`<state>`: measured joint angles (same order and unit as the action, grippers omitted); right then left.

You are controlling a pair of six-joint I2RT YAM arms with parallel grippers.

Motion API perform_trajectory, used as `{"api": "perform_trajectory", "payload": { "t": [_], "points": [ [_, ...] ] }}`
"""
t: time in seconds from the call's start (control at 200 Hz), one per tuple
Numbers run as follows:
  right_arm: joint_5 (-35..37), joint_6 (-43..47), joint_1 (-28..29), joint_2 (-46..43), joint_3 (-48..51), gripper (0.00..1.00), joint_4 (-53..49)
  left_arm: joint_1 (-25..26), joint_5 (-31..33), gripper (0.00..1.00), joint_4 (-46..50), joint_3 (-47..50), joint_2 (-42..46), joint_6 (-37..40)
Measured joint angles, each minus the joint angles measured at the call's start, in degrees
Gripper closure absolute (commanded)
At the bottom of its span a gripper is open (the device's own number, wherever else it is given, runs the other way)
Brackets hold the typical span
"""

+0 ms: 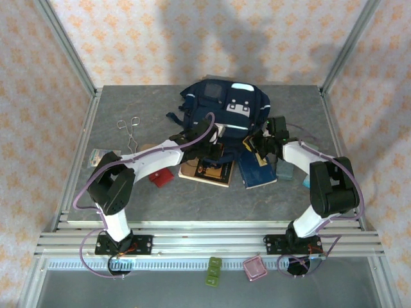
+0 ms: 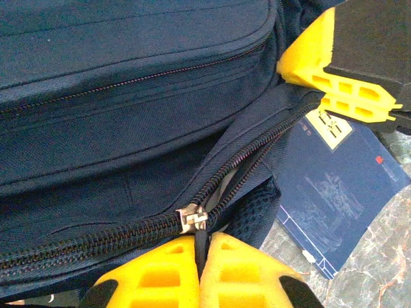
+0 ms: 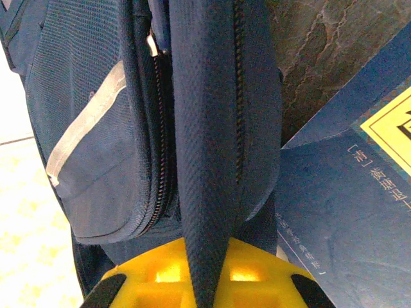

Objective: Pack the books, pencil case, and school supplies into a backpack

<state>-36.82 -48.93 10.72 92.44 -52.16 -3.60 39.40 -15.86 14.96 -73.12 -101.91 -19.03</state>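
Pinching the floppy navy-blue fabric backpack [image 1: 221,102] just ahead of both claws, I have my left claw [image 2: 200,253] shut on its zip pull [image 2: 194,219] and my right claw [image 3: 205,263] clamping the limp zip-edge flap [image 3: 205,160], sensible holds, I judge.

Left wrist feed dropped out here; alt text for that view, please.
The left pincer is shut on the zipper pull of the backpack; the zipper is closed to its left, parted to its right. A dark blue book lies on the table at right.
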Motion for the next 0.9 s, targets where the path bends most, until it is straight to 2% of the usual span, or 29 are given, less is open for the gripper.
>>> {"api": "perform_trajectory", "payload": {
  "t": [0.305,0.626,0.901],
  "points": [
    [0.59,0.15,0.09,0.00,0.37,1.00,0.15,-0.04,3.50,1.00,-1.64,2.62,0.24,0.07],
    [-1.33,0.11,-0.52,-1.03,0.96,1.00,0.76,-5.25,5.64,1.00,-6.29,12.85,8.35,0.02],
    [-2.23,0.24,-0.55,-1.03,-1.92,1.00,-0.85,-5.11,5.88,1.00,-6.69,13.60,12.72,0.02]
  ]
}}
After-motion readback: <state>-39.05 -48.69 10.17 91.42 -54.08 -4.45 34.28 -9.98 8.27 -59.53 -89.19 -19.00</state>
